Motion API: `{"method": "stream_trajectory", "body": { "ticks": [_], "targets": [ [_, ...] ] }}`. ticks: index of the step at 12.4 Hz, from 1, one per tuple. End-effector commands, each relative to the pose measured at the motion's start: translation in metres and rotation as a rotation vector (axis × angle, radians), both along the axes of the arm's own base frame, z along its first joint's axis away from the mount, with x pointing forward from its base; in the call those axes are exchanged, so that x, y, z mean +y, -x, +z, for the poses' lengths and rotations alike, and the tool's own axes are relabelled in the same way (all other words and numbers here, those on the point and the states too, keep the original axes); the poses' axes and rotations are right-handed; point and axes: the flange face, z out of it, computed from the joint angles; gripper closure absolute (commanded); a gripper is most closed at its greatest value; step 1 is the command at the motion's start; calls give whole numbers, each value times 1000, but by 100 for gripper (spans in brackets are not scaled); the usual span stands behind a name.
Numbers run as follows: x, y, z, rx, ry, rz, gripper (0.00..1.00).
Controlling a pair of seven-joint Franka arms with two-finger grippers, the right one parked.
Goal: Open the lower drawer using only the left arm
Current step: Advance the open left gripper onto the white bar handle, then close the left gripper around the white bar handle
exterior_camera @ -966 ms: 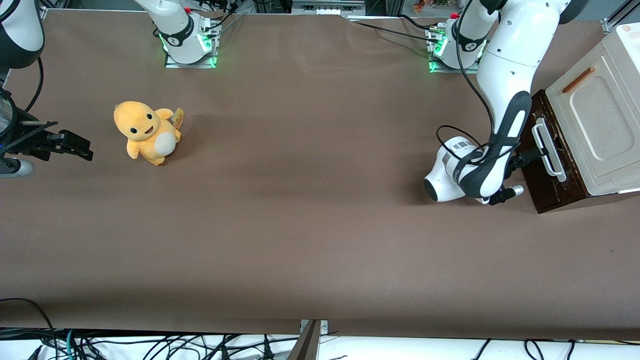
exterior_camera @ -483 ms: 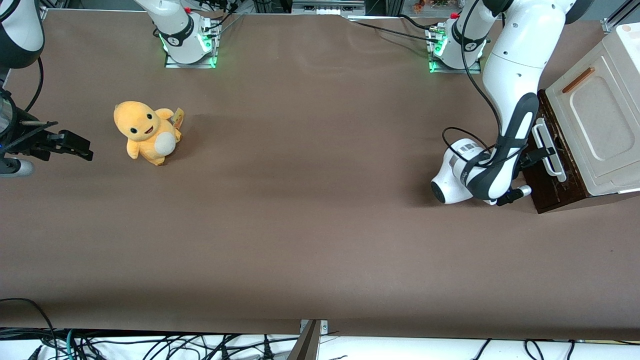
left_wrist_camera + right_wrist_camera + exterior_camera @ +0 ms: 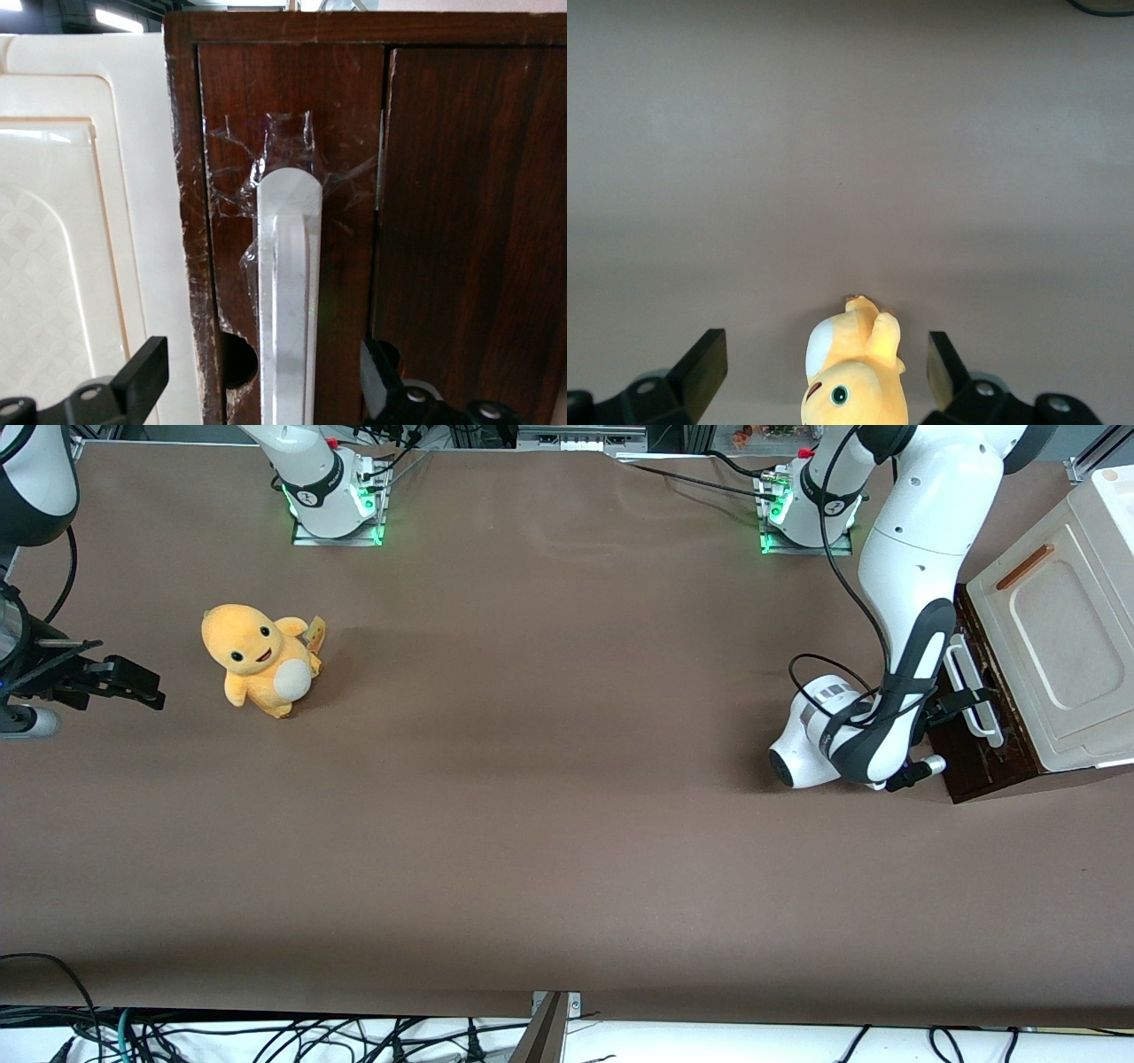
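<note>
Left wrist view: the left arm's (image 3: 912,558) gripper (image 3: 261,385) jaws stand open astride the white handle (image 3: 288,292) of the lower drawer (image 3: 974,717), shut at the working arm's end of the desk (image 3: 549,797), the bar's long axis running straight out between the 2 fingers (image 3: 146,367).

Left arm (image 3: 912,558) bent, gripper (image 3: 266,381) spread wide

Front view looks down over the table (image 3: 549,824); left wrist view faces the lower drawer (image 3: 292,177) closely.
</note>
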Motion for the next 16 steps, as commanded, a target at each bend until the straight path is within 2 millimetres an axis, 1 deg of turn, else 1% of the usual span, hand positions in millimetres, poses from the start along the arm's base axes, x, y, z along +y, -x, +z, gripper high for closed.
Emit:
{"method": "stream_trajectory", "body": {
  "ticks": [1,3,5,7,8,10,12,15,16],
  "targets": [
    [3,-3,-2,-9,-26,-25,12],
    [3,-3,-3,-11,-25,-25,22],
    [3,-4,-2,-34,-32,-25,37],
    [2,-3,-9,-51,-43,-26,43],
    [2,-2,-11,-54,-46,-26,47],
    [2,-3,-12,-55,-46,-26,53],
    [2,-3,-11,-57,-44,-25,63],
    [2,-3,-11,-57,-42,-24,72],
    [2,-3,-11,-56,-42,-22,74]
  ]
}}
